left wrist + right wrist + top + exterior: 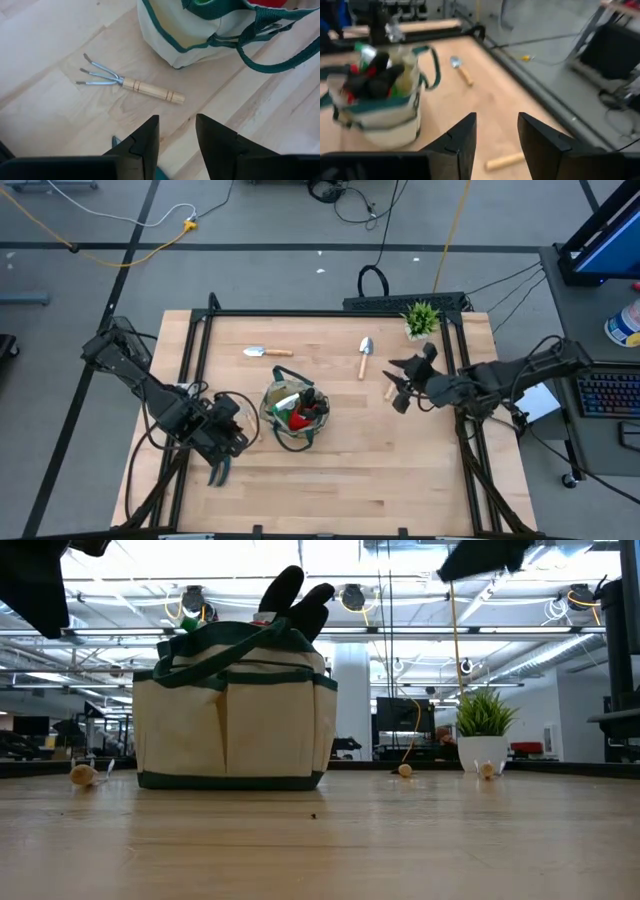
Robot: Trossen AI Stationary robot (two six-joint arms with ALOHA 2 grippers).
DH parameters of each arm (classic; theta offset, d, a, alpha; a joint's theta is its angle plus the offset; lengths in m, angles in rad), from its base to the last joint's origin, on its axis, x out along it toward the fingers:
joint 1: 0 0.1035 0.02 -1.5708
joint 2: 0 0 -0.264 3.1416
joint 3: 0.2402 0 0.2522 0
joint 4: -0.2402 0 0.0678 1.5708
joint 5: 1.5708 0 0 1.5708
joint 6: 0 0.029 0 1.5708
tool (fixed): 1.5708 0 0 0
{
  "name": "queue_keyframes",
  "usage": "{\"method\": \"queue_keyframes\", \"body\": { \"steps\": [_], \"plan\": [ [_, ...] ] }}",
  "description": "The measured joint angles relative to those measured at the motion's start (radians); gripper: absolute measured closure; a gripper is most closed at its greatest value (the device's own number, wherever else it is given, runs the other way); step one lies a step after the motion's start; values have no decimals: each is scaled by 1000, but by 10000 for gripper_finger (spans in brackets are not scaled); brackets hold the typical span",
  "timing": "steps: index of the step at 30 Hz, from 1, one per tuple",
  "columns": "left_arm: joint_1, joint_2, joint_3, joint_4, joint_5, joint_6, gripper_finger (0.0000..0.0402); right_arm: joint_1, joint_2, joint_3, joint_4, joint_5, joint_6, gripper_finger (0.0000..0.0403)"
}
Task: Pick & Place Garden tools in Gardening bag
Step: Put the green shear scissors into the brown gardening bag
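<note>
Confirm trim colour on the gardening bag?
Dark green, on the gardening bag; clearest in the low view.

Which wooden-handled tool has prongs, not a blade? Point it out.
The hand rake lying flat beside the gardening bag, in the left wrist view: three bent metal prongs. The trowels seen from above carry scoop blades.

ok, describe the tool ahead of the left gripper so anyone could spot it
Start at the gardening bag mid-table. On the wood beside its base lies a small hand rake with a light wooden handle. Unlike the blade-tipped trowels, it ends in three bent metal prongs.
</note>
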Motion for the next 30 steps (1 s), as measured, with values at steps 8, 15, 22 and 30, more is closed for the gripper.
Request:
{"method": "queue_keyframes", "body": {
  "steps": [8, 15, 22, 30],
  "plan": [
    [-1, 0, 0, 0, 213, -117, 270, -51, -63, -181, -11, -204, 175, 268],
    [-58, 0, 0, -2, 293, -290, 270, -77, -89, -262, -5, -254, 247, 268],
    [-152, 6, 0, -21, 295, -485, 244, -97, -102, -291, 14, -253, 254, 268],
    [-242, 110, 0, -16, 331, -624, 148, -100, -101, -292, 18, -253, 240, 268]
  ]
}}
